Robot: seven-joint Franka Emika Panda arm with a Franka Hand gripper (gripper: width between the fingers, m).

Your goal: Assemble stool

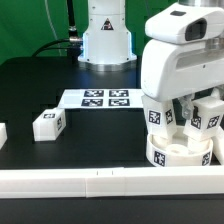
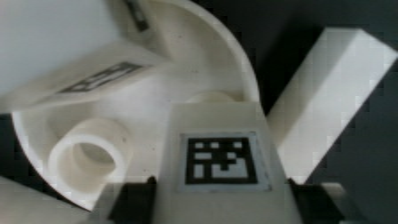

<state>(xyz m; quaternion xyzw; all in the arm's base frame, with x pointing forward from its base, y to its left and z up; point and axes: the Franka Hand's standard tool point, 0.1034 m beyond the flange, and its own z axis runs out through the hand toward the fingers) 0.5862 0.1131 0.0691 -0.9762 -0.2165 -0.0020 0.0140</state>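
While gripper (image 2: 226, 203) is clamped on a tagged leg (image 2: 224, 150), that leg is held over seat (image 2: 54, 120) beside an open socket (image 2: 84, 160). Seat is set nr white rail (image 1: 100, 181), at ext. view's right; another leg (image 1: 48, 123) is seen lying well apart, twd ext. view's left.

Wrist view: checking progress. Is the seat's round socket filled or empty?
Empty: the round socket in the white plastic disc seat shows an open hole; the tagged white block leg is outside it.
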